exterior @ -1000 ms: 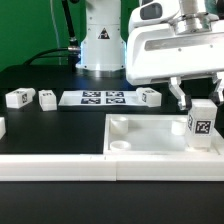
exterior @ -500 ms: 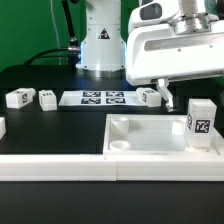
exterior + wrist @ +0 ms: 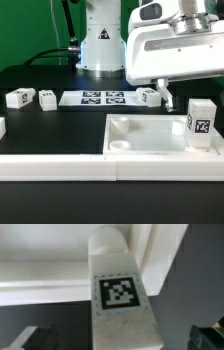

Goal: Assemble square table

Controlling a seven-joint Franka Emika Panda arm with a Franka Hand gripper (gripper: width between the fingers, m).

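Square table's white plastic tray-like tabletop [image 3: 150, 138] lay on the black desk [image 3: 60, 125], a short white tagged leg [image 3: 202, 120] upright in its corner, fingers [image 3: 164, 97] spread wide and empty, so rising straight up looked safest, no bumping.

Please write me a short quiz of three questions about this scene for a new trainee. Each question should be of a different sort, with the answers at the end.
1. True or false: the gripper is shut on the upright leg.
2. Where does the upright leg stand? A) on the long white rail; B) in a corner of the tabletop; C) on the black table, apart from all other parts.
3. Name the flat tagged sheet that lies between the left loose leg and the right loose leg, sides as in the exterior view.

Key: 1 false, the jaws stand open, clear of the leg. 2 B. 3 the marker board.
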